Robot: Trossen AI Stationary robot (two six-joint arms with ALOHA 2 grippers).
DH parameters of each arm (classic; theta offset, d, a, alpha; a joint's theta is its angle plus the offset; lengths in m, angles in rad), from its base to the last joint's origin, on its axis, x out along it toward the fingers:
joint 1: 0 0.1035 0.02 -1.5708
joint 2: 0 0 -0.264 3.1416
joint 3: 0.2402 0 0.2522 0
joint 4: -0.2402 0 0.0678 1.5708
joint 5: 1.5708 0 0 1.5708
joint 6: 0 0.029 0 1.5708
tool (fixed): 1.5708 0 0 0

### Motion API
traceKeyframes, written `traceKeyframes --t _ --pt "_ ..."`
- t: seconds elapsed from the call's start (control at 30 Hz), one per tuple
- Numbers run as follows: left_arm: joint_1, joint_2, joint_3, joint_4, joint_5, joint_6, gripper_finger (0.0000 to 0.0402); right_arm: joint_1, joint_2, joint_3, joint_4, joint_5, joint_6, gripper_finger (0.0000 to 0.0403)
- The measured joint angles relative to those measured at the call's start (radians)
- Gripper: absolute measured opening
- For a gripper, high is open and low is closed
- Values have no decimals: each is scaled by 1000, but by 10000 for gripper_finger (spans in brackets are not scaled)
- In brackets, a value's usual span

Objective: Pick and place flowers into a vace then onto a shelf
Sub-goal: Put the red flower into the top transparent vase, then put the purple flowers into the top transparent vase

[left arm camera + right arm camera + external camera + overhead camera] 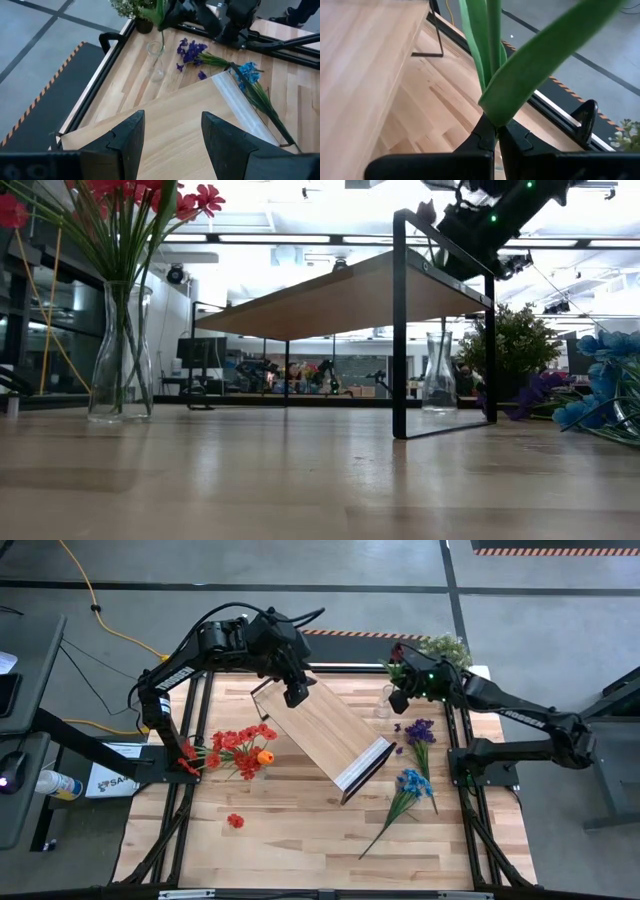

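Note:
My right gripper (496, 133) is shut on a green-stemmed flower (161, 30) above a clear glass vase (156, 61) at the table's far right. The flower's dark red bloom (428, 212) stands above the gripper. The shelf (325, 730) stands on its black legs in the table's middle. My left gripper (172, 120) hangs over the shelf's far end with its fingers apart. A second vase (120, 350) at the left holds red and orange flowers (240, 745). Purple flowers (420, 732) and blue flowers (408, 788) lie on the table. My right gripper pinches the flower's green stem and leaves (492, 112) between its two fingertips, slanting down from the table's right. The flower stands nearly upright, and its lower stem (160, 46) reaches into the vase's mouth. My left gripper: whether its fingers touch the shelf, I cannot tell.
A bushy pale-green potted plant (445, 648) stands at the far right corner behind the vase. A loose red bloom (235, 821) lies near the front left. The table's black frame rails (465, 755) run along both sides.

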Motion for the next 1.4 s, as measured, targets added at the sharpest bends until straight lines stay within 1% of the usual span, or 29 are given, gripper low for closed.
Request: traceKeyframes --t 0.17,0.27,0.67,1.0,1.2,1.27,1.4 --pt "0 0 0 15 0 0 230 0 0 -33 20 20 -3 2" --pt "0 0 0 22 0 -7 230 0 0 -45 21 36 -4 14" --pt "0 0 0 24 0 -15 230 0 0 -52 34 50 -55 90" --pt "0 0 0 22 0 -15 230 0 0 -52 33 50 -54 170" --pt "0 0 0 19 0 -15 230 0 -6 -51 31 46 -55 196" --pt "0 0 0 13 0 -15 230 0 -8 -30 0 39 -56 201" --pt "0 0 0 0 0 -15 230 0 -10 56 -107 36 -77 206"
